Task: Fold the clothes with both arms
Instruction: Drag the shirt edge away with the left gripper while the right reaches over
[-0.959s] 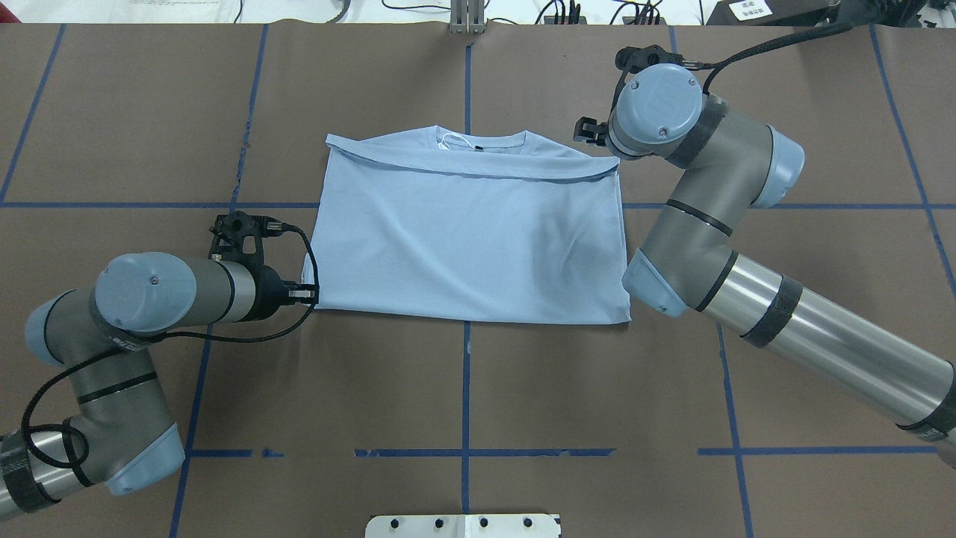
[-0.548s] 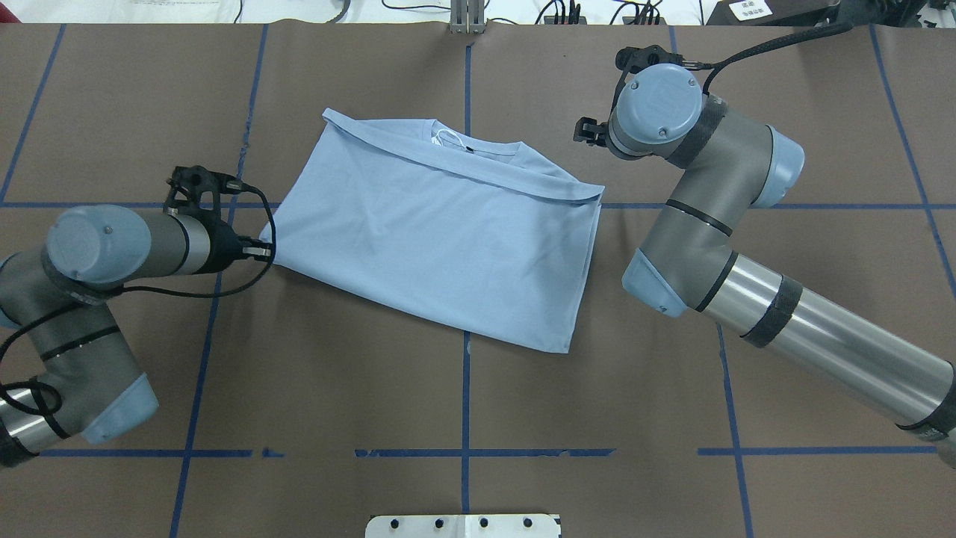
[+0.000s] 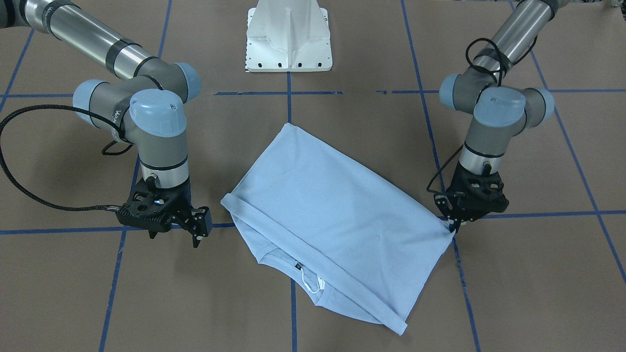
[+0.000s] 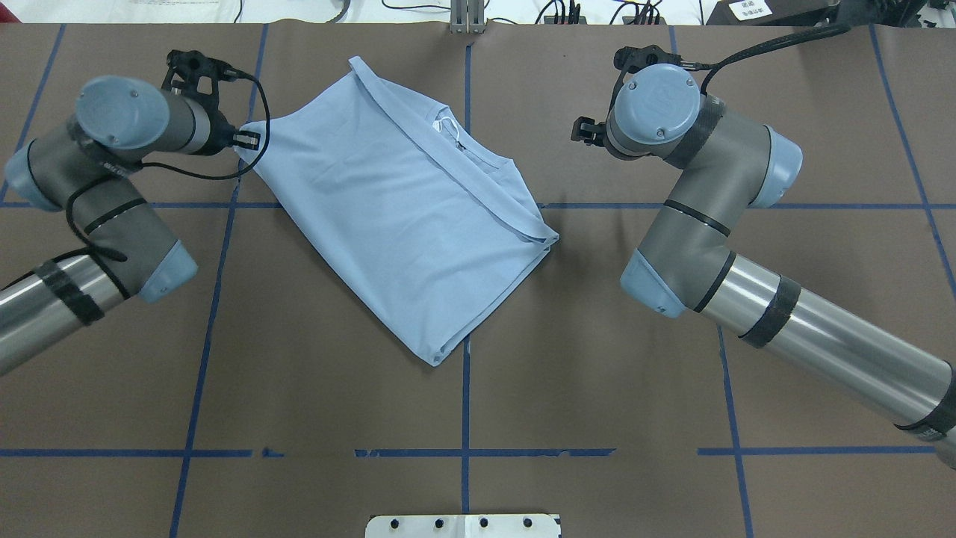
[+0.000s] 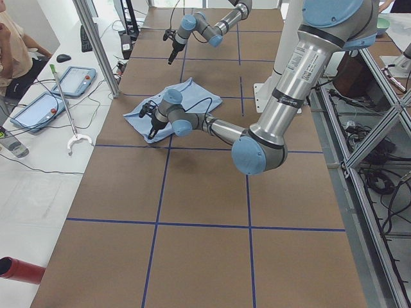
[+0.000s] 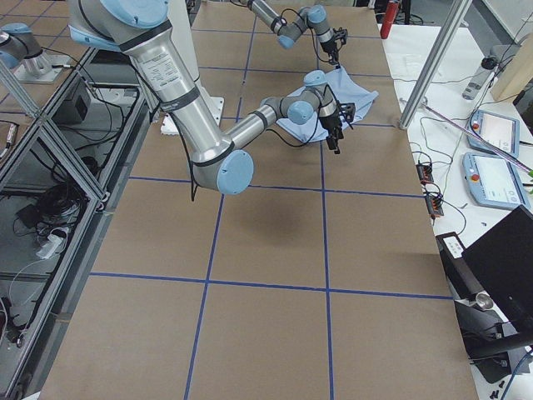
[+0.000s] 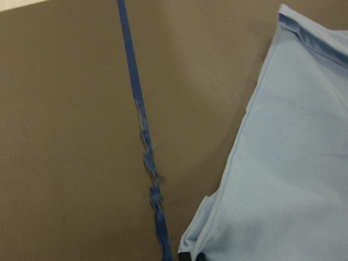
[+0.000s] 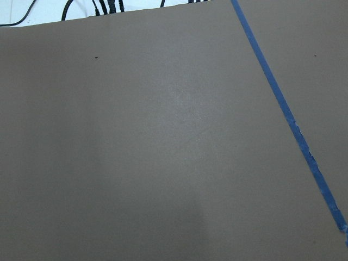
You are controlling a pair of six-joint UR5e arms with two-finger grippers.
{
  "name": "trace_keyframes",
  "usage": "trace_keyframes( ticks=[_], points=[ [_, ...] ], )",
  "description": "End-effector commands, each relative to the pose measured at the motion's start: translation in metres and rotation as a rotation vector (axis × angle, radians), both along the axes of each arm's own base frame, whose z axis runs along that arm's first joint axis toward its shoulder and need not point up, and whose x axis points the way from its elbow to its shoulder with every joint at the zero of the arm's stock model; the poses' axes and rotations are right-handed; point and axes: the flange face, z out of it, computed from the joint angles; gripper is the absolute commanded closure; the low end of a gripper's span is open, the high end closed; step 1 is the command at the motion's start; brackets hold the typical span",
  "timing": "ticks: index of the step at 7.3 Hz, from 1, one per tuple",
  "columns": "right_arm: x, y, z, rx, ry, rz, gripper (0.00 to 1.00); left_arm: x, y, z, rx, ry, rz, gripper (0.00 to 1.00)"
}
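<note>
Dragged round since a second ago, your T-shirt [image 4: 396, 217] lies diagonal on the blue-taped brown table [image 4: 597, 373], left gripper [image 4: 254, 140] pinching its corner; right gripper [image 4: 583, 133] spread wide open.

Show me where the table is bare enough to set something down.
Bare: the near strip between the shirt and the white base, and the far-right corner beyond the right arm. Crowded: far left, where the left end effector pinches the shirt's corner.

Brown table [image 4: 597, 373] gridded with blue tape [image 4: 464, 418]; folded light blue T-shirt [image 4: 396, 224] lies askew on it.
</note>
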Motion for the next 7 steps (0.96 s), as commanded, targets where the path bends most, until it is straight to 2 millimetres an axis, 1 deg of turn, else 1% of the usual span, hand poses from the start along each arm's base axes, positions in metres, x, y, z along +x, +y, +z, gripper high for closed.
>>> trace_keyframes(
  ticks=[1, 2, 3, 4, 5, 6, 7],
  points=[
    [0.003, 0.003, -0.009, 0.011, -0.014, -0.001, 0.00, 0.002, -0.067, 0.007, 0.041, -0.080, -0.062, 1.00],
    [0.003, 0.003, -0.010, 0.011, -0.018, 0.002, 0.00, -0.010, -0.074, 0.009, 0.065, -0.101, -0.054, 1.00],
    [-0.003, 0.006, -0.013, 0.007, -0.026, 0.003, 0.00, -0.015, -0.073, 0.010, 0.091, -0.089, -0.049, 0.05],
    [-0.014, 0.011, -0.023, -0.015, -0.060, 0.030, 0.00, -0.020, -0.070, -0.012, 0.137, -0.036, -0.046, 0.00],
    [-0.032, 0.011, -0.051, -0.037, -0.114, 0.071, 0.01, -0.025, -0.063, -0.021, 0.122, 0.035, 0.024, 0.00],
    [-0.059, 0.009, -0.079, -0.072, -0.160, 0.108, 0.04, -0.036, -0.041, -0.019, 0.131, 0.071, 0.042, 0.00],
    [-0.092, 0.003, -0.095, -0.077, -0.180, 0.108, 0.09, -0.049, -0.021, -0.023, 0.156, 0.091, 0.042, 0.00]
  ],
)
